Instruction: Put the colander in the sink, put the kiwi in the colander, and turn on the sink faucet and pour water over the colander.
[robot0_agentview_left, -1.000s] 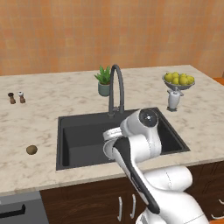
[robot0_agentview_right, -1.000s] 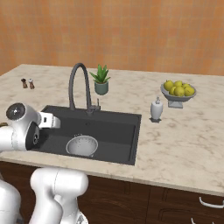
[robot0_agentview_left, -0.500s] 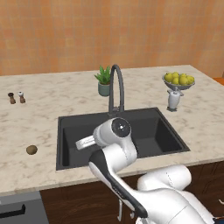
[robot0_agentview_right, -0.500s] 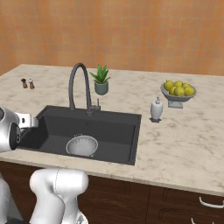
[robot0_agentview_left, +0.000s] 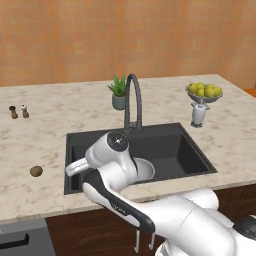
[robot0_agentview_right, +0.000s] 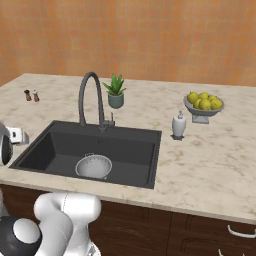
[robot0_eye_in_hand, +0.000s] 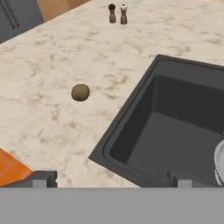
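Observation:
The silver-grey colander sits on the floor of the black sink, near its middle. In the left base view my arm hides part of the colander; its rim shows at the right edge of the hand view. The brown kiwi lies on the counter left of the sink, and the hand view shows the kiwi ahead and to the left. My gripper is open and holds nothing, above the sink's front left corner. The dark gooseneck faucet stands behind the basin.
Salt and pepper shakers stand at the far left of the counter. A potted plant is beside the faucet. A white soap dispenser and a footed bowl of yellow-green fruit stand right of the sink.
My arm has swung left across the sink, from over its right half to its left front corner. The colander has stayed in the basin and the kiwi has not moved.

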